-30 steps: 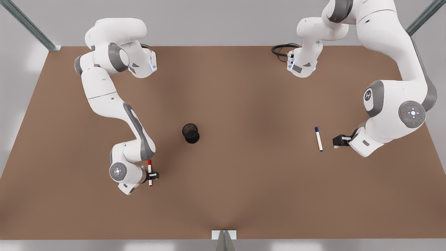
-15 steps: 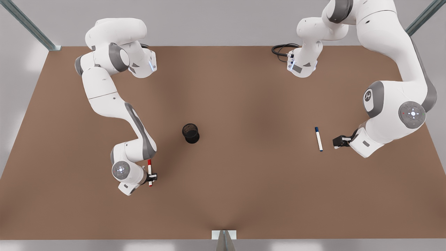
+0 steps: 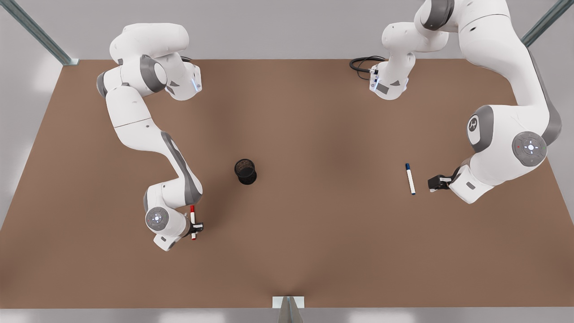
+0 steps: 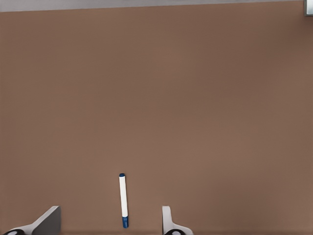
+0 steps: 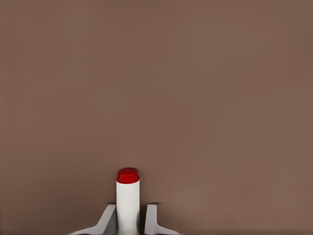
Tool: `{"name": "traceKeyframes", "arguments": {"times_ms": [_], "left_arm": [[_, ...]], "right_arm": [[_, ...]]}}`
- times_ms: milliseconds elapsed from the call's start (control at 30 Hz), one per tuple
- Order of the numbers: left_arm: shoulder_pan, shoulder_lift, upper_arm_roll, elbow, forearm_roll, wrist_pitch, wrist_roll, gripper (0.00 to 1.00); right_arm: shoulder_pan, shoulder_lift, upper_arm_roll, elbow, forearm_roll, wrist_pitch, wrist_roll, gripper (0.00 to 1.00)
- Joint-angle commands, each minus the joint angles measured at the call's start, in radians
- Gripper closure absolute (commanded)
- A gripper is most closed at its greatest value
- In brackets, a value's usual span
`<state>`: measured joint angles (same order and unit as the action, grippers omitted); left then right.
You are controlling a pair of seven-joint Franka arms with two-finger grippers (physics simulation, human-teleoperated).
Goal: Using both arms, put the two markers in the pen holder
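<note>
We list: right tool (image 3: 196, 227) clamped across the red marker (image 3: 193, 221) low on the desk (image 3: 314, 251), lift straight before swinging to the holder (image 3: 245, 171); left tool (image 3: 436, 182) apart beside the blue marker (image 3: 410, 178), lying lengthwise front-to-back, cap rearward.

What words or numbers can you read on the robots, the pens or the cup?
No words or numbers can be read.
A small white round emblem on the grey joint of the white robot arm at the front view's right: too small to read.
The white-barrelled red-capped marker, white-barrelled blue-capped marker and black mesh pen holder: no lettering visible.
</note>
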<state>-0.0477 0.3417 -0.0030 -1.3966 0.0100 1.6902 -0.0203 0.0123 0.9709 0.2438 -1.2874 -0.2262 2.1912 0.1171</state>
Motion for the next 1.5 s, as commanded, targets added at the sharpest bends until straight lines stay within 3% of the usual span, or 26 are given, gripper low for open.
{"name": "traceKeyframes", "arguments": {"times_ms": [0, 133, 367, 500, 567, 667, 767, 833, 967, 1033, 1300, 1467], "left_arm": [[0.000, -0.001, 0.000, 0.001, 0.001, 0.000, -0.003, 0.00], [0.000, -0.001, 0.000, 0.001, 0.001, 0.000, -0.003, 0.00], [0.000, -0.001, 0.000, -0.001, 0.001, 0.005, -0.003, 0.00], [0.017, -0.036, 0.003, -0.241, -0.033, 0.231, -0.006, 0.00], [0.035, -0.029, 0.003, -0.321, -0.033, 0.357, -0.006, 0.00], [0.055, -0.032, 0.005, -0.467, -0.033, 0.532, -0.006, 0.00], [0.071, -0.032, 0.005, -0.567, -0.033, 0.614, -0.061, 0.00], [0.072, -0.035, 0.005, -0.645, -0.033, 0.678, -0.081, 0.00], [0.075, -0.032, 0.012, -0.760, -0.033, 0.781, -0.104, 0.00], [0.095, -0.023, 0.012, -0.802, -0.033, 0.815, -0.102, 0.00], [0.109, 0.059, 0.012, -0.884, -0.027, 0.959, -0.101, 0.00], [0.104, 0.059, 0.012, -0.887, -0.027, 0.959, -0.101, 0.13]], "right_arm": [[0.000, -0.001, 0.000, 0.000, 0.001, -0.001, 0.004, 0.63], [0.000, -0.001, 0.000, 0.000, -0.001, -0.001, 0.003, 0.70], [0.014, -0.026, 0.012, 0.005, -0.001, -0.028, 0.006, 0.71], [0.018, -0.106, 0.035, 0.028, -0.002, -0.090, 0.004, 0.71], [0.005, -0.158, 0.091, 0.020, -0.001, -0.091, 0.006, 0.71], [-0.072, -0.208, 0.302, 0.003, -0.001, -0.105, 0.012, 0.71], [-0.077, -0.282, 0.379, -0.078, -0.004, -0.096, 0.110, 0.71], [-0.212, -0.319, 0.532, -0.239, -0.004, 0.044, 0.108, 0.71], [-0.429, -0.405, 0.729, -0.523, -0.005, 0.326, 0.104, 0.71], [-0.503, -0.414, 0.827, -0.586, -0.042, 0.429, 0.104, 0.71], [-0.561, -0.416, 0.861, -0.834, -0.312, 1.036, 0.108, 0.71], [-0.658, -0.417, 0.874, -0.989, -0.521, 1.289, 0.110, 0.71]]}}
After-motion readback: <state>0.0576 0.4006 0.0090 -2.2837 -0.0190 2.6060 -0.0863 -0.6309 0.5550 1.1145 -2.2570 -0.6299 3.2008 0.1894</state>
